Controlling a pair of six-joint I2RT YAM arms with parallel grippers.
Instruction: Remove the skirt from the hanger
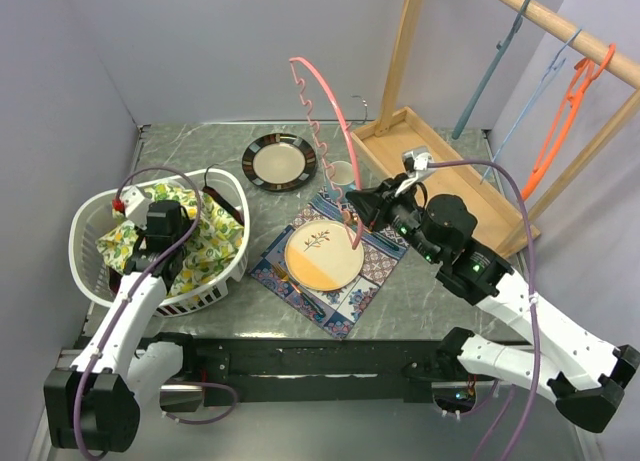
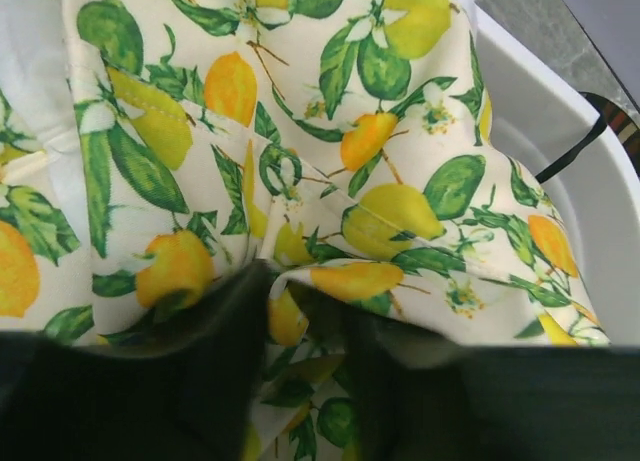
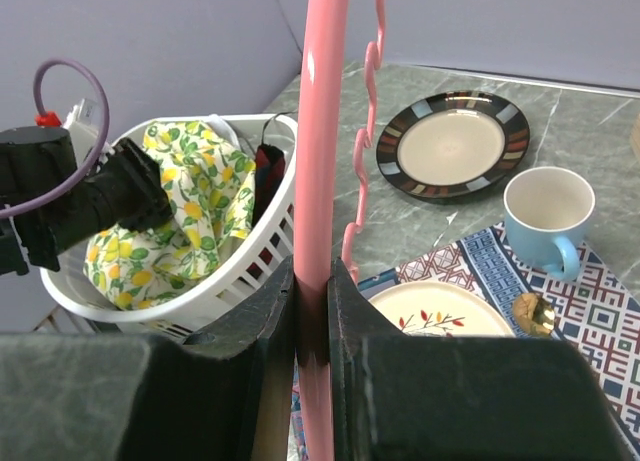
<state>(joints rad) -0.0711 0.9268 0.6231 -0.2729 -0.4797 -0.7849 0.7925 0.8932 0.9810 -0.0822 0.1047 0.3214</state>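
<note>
The lemon-print skirt [image 1: 210, 243] lies bunched in the white laundry basket [image 1: 85, 271], clear of the hanger. It fills the left wrist view [image 2: 330, 161]. My left gripper [image 1: 172, 243] is down in the basket, and its fingers [image 2: 200, 381] stand apart with a loose fold of the cloth lying between them. My right gripper [image 1: 357, 213] is shut on the lower end of the bare pink hanger [image 1: 325, 101], held upright over the placemat. In the right wrist view the hanger's [image 3: 325, 131] rod is pinched between the pads [image 3: 275, 311].
A dark-rimmed plate [image 1: 279, 162] and a blue cup [image 1: 343, 173] stand behind a cream plate [image 1: 323, 254] on a patterned placemat [image 1: 350, 301]. A wooden clothes rack [image 1: 560, 26] with an orange hanger [image 1: 565, 121] and other hangers rises at the right.
</note>
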